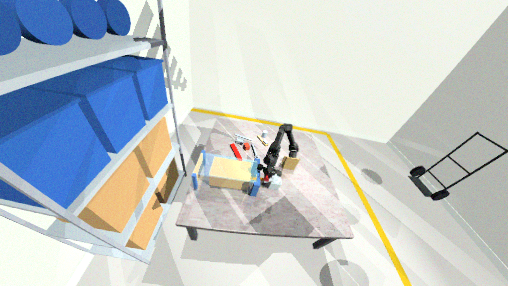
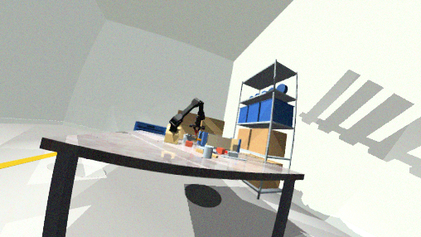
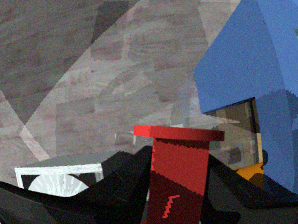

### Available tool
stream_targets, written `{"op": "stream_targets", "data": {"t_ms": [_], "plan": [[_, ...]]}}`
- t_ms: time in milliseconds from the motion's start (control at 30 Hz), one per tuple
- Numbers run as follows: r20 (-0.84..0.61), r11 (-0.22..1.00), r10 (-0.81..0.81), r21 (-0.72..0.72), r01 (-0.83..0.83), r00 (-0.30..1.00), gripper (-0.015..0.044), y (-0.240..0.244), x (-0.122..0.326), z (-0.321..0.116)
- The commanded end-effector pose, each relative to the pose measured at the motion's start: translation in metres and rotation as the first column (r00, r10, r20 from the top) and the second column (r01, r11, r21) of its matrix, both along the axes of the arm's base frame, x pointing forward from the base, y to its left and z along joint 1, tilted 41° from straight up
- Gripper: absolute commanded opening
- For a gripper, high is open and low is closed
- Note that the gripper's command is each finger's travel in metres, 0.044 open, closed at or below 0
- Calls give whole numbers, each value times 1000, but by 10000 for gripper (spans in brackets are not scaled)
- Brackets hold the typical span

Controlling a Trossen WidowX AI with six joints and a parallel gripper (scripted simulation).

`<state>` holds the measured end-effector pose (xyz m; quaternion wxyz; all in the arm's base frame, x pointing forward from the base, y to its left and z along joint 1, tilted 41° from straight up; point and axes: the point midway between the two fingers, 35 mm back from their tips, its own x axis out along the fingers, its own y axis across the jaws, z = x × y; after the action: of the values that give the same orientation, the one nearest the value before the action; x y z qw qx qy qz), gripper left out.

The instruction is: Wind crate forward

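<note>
The tool (image 1: 263, 171) (image 2: 196, 128) (image 3: 173, 155) is closed on a red grip (image 1: 266, 178) (image 3: 179, 175), probably the winch handle's, above the table (image 1: 220, 215) (image 2: 124, 159) (image 3: 65, 75). Beside it, the crate (image 1: 231, 171) sits inside the guard cubby (image 1: 255, 188) (image 2: 205, 138) (image 3: 240, 55); winding seems unfinished, as does letting go.

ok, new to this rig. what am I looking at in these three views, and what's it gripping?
One black robot arm stands on a bench. The top view looks down over the bench and a storage rack; the exterior view looks across from the bench's edge; the wrist view looks out past the arm's jaws. Those are closed on a red flanged handle. Beside it is the winch, with a pale round drum in a white frame. On the bench are also a blue-ended, clear-panelled cubby holding a tan crate and some loose tools.
</note>
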<state>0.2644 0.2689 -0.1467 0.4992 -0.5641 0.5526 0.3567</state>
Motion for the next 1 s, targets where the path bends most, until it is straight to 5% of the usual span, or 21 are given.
{"op": "stream_targets", "data": {"t_ms": [0, 967], "plan": [[-16, 1000, 10, 26, -9, 1000, 0, 15, -11, -12], [-19, 1000, 10, 30, -9, 1000, 0, 38, -49, -32]]}}
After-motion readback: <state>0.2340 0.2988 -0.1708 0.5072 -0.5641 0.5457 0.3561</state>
